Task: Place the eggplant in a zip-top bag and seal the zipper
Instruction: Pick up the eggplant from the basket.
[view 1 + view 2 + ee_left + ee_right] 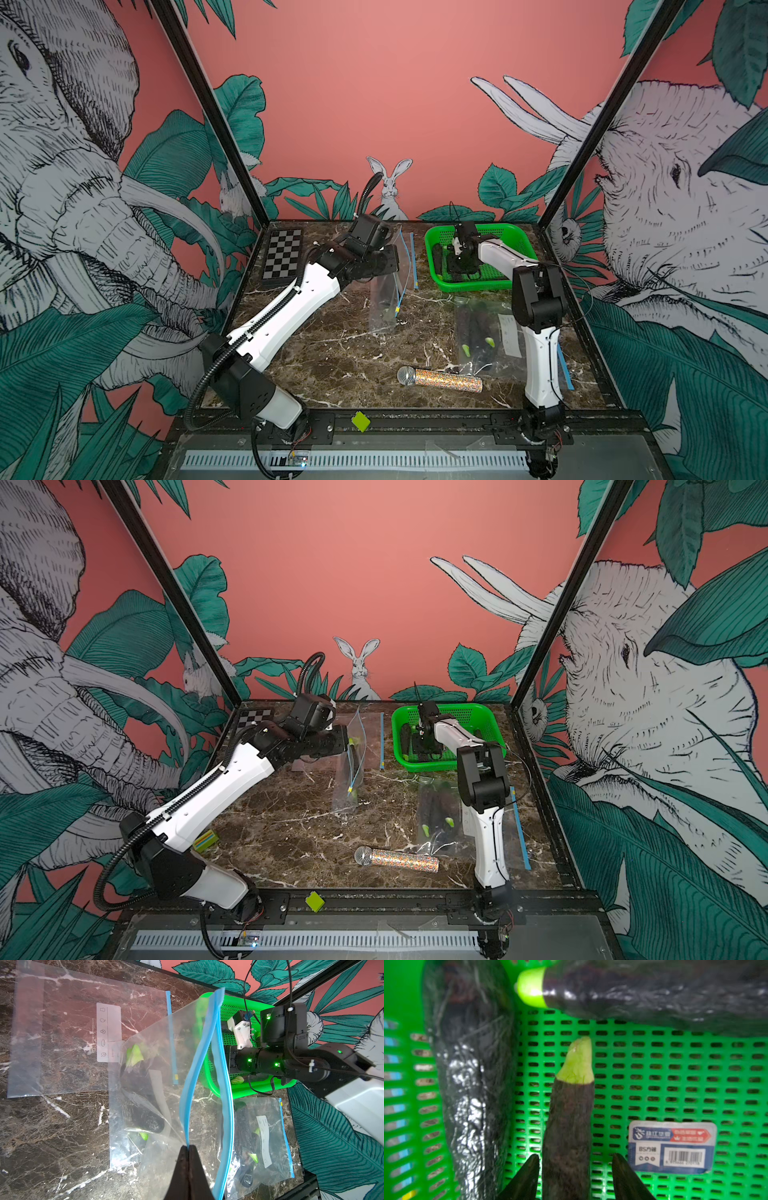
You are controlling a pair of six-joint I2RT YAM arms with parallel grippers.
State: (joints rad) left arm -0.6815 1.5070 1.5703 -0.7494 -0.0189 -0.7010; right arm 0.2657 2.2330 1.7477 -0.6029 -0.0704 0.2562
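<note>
**Purple eggplant (568,1122) straddled in the basket (654,1084), bag (187,1022) pinched**

Right fingers (527,1176) stand spread to either side of the eggplant. It lies on the basket floor at the far right corner of the table (332,353). One tip sits just beside its skin, the other apart. Left fingers (182,1167) are pressed together on the bag's blue zip strip, holding its mouth agape near the far edge, beside the basket.

Two more eggplants crowd the basket: one (471,1084) alongside, one (654,991) lying across beyond the stem. A barcode sticker (671,1147) sits on the basket floor. An empty bag (72,1032) lies flat by the far edge. A filled bag (482,332) lies by the right edge, a microphone (440,379) near the front edge and a checkerboard (282,257) at the far left corner.

In both top views the right arm covers part of the filled bag and much of the basket's contents. The left arm hides its own fingers there. Dark shapes with green stems show through the held bag. I cannot tell whether they are inside it or behind it.

The basket is bright green plastic pierced with slots. Its two other eggplants look glossy and wrinkled, while the straddled one is matt with a pale tapered stem. The microphone's handle glitters. The table is brown marble with white veins.
</note>
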